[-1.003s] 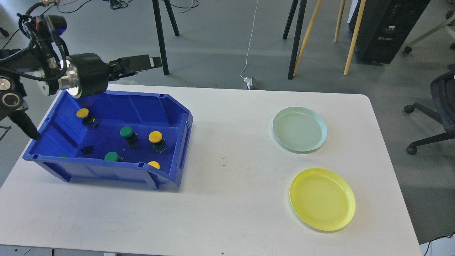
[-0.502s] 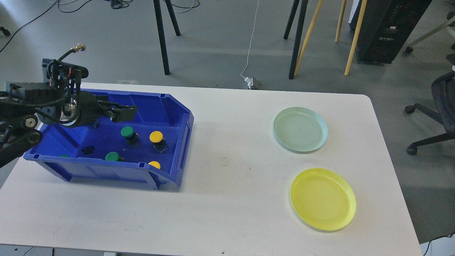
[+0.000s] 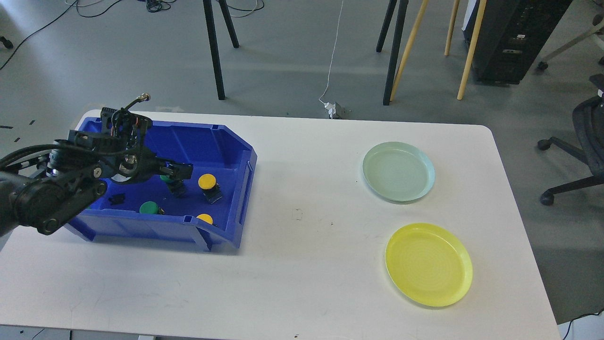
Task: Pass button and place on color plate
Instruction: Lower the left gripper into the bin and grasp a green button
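A blue bin (image 3: 141, 225) stands on the left of the white table (image 3: 302, 264). It holds a yellow button (image 3: 206, 181), a second yellow button (image 3: 204, 218) by the front wall, a green button (image 3: 148, 207), and another green button (image 3: 165, 179) mostly hidden under my left gripper (image 3: 183, 171). The left gripper reaches down into the bin from the left, right over that green button. It is dark and its fingers cannot be told apart. A pale green plate (image 3: 398, 171) and a yellow plate (image 3: 428, 264) lie on the right. My right arm is out of view.
A small black part (image 3: 116, 199) lies on the bin floor at the left. Tripod legs (image 3: 214, 52), wooden poles (image 3: 467, 52) and a black cabinet (image 3: 514, 38) stand on the floor beyond the table. An office chair (image 3: 587, 141) is at the right.
My left arm has swung down from above the bin's back edge into the bin, and the gripper has moved right and lower onto the green button. The buttons and plates have not moved.
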`<state>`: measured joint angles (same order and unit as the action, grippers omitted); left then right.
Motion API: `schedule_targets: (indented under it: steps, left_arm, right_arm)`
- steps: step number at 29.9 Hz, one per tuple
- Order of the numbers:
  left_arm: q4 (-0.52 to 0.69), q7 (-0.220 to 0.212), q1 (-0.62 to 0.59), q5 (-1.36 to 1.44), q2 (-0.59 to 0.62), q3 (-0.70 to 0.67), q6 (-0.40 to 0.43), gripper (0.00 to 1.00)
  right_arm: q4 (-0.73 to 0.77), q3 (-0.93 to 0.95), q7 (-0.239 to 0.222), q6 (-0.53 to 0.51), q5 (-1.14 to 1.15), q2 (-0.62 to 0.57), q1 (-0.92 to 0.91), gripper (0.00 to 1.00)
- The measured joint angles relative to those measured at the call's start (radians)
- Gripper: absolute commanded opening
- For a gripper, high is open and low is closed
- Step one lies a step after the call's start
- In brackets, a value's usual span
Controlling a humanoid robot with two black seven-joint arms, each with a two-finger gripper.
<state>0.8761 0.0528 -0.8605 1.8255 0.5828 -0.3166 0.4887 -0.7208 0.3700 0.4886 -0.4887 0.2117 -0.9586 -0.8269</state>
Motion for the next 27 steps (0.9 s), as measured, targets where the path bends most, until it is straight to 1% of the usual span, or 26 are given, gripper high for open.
schedule_targets:
  steps: [6,10,14,19,27]
  left_arm:
    - [-0.023,0.004,0.005,0.002,-0.015,0.002,0.0,0.87]
    - [-0.032,0.005,0.007,0.004,-0.014,0.003,0.0,0.86]
    - [-0.071,0.006,0.008,0.002,-0.014,0.003,0.0,0.85]
    - [-0.087,0.015,0.008,-0.008,-0.017,0.002,0.0,0.81]
    - [-0.091,0.021,0.008,-0.009,-0.018,0.001,0.0,0.81]
  right_arm:
    - [0.0,0.0,0.0,0.0,0.0,0.0,0.003,0.97]
    - [0.0,-0.005,0.0,0.0,0.001,0.0,0.003,0.97]
    - [0.001,-0.005,0.0,0.0,0.002,0.0,0.004,0.97]
    - [0.001,-0.006,0.0,0.0,0.029,-0.001,0.002,0.97]
    - [0.001,-0.005,0.0,0.0,0.042,-0.001,-0.001,0.97]
